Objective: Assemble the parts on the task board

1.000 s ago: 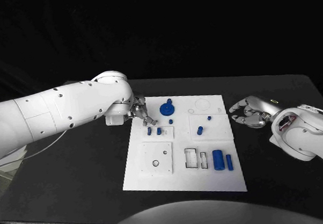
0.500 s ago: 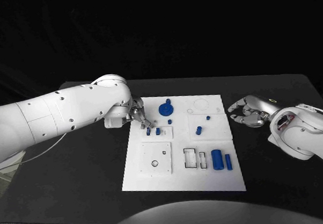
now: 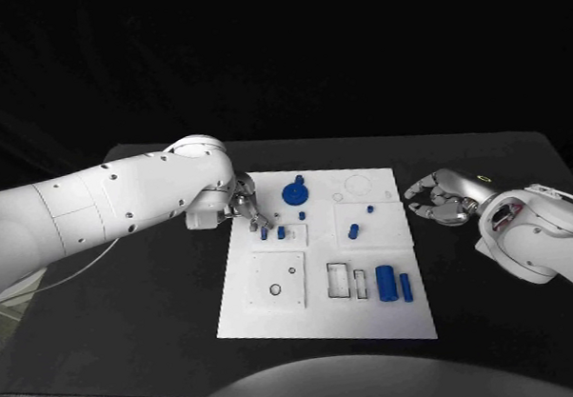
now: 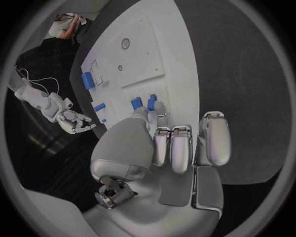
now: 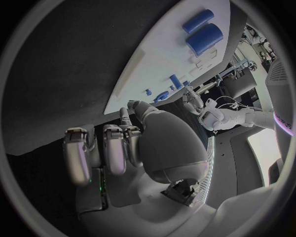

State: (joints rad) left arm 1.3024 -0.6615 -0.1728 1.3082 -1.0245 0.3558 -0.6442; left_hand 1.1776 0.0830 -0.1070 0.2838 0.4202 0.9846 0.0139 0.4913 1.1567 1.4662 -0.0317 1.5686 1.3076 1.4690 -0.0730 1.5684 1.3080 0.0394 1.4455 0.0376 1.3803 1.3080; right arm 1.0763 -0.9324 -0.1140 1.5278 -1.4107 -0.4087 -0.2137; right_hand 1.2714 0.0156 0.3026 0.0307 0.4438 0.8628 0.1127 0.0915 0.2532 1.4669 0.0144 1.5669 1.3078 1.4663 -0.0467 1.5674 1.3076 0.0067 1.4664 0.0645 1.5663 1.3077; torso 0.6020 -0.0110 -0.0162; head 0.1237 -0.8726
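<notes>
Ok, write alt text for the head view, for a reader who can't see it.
The robot's left hand reaches over the upper left part of a white task board on a black table, fingertips at two small blue parts. The right hand, fingers curled in and holding nothing, hangs beside the board's right edge; more blue parts sit on the board.

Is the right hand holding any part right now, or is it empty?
Empty. The right hand hovers over the black table, off the white task board, its fingers curled in around nothing.
</notes>
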